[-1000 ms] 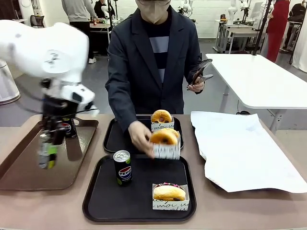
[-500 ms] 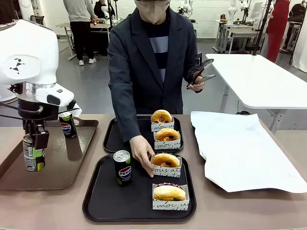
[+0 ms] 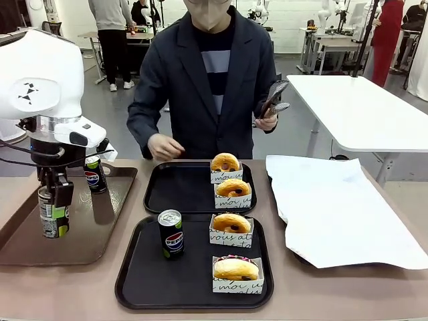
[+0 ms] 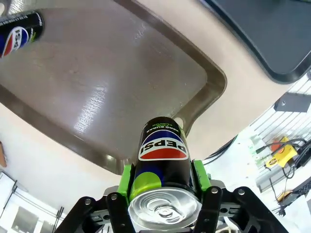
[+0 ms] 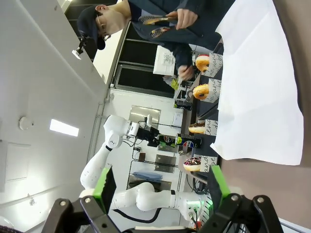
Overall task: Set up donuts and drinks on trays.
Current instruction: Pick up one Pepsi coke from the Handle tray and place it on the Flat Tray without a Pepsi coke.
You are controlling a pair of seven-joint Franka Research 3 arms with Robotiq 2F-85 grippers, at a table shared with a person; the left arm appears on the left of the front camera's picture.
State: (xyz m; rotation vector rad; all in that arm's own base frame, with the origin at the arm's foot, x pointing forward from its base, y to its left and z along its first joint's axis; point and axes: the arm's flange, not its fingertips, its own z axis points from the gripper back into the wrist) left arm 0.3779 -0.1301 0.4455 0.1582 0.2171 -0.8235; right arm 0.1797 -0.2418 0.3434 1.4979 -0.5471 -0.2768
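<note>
I hold a Pepsi can (image 3: 52, 212) in the left gripper (image 3: 53, 224), jaws closed on it, above the brown tray (image 3: 100, 234) at the frame's left. Current step: drink transfer. The far black tray (image 3: 175, 194) has donuts (image 3: 233, 188) but no can. Next move, in my judgement: carry the can right, lower it upright there. The right gripper (image 5: 160, 190) is open, empty.

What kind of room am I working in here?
Probably a robotics lab or test hall set up as a mock donut counter: other white tables, other robot arms and people farther back, and boxed donuts on a black tray.
</note>
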